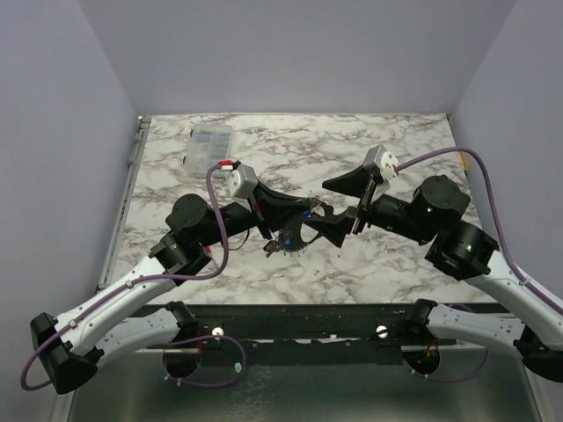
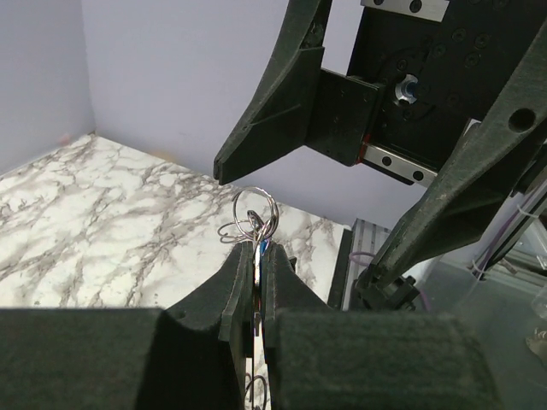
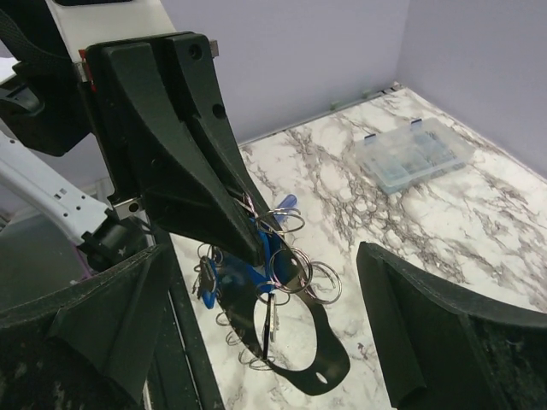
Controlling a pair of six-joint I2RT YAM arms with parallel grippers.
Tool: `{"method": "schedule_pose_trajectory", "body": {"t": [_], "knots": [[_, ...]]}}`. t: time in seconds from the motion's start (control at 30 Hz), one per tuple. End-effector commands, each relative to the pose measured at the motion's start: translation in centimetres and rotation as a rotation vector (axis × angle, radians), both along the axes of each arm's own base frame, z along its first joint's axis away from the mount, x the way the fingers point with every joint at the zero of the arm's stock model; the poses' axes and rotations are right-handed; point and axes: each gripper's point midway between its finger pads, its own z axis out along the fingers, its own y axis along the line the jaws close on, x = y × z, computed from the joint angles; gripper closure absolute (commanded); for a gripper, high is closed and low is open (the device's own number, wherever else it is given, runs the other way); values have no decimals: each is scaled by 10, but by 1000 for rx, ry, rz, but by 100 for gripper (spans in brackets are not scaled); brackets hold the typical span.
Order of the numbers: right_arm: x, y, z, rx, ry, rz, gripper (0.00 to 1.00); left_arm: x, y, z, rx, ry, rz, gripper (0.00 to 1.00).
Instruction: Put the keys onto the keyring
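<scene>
The keys (image 3: 244,273) are pinched tightly in the left hand (image 2: 256,265) above the bench (image 1: 396,264), so that the keyring (image 3: 235,339) is left dangling free below. The right hand (image 1: 318,207) is spread wide around them, probably so that a grasp can be taken.

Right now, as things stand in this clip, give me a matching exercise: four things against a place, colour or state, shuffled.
1 left tool
2 right tool
3 plastic box
4 table

a wide open
b white with grey veins
c shut on the keys
d lying near the far left corner

Pairs: 1-c, 2-a, 3-d, 4-b.
</scene>
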Motion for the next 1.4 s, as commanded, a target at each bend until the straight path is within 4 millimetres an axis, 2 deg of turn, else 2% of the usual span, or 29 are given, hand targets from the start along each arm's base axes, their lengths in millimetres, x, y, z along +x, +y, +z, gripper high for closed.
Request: {"method": "schedule_pose_trajectory", "body": {"t": [0.0, 0.3, 0.43, 0.53, 0.63, 0.73, 0.87, 1.37], "knots": [[0, 6, 4, 20, -20, 26, 1, -3, 7, 24, -89, 15, 8, 100], [17, 3, 15, 96, -101, -61, 8, -7, 6, 23, -95, 7, -13, 100], [18, 6, 17, 106, -115, -56, 11, -8, 6, 23, -97, 2, -22, 100], [15, 6, 29, 152, -148, -45, 16, -9, 6, 21, -94, -7, -23, 100], [11, 3, 36, 191, -179, -35, 17, -10, 7, 20, -96, -18, -22, 100], [12, 1, 37, 200, -190, -47, 17, -11, 8, 22, -105, -29, -23, 100], [17, 7, 26, 169, -168, -46, 18, -13, 9, 24, -115, -39, -30, 100], [19, 18, 16, 163, -149, -22, 50, -14, 8, 24, -119, -45, -35, 100]]}}
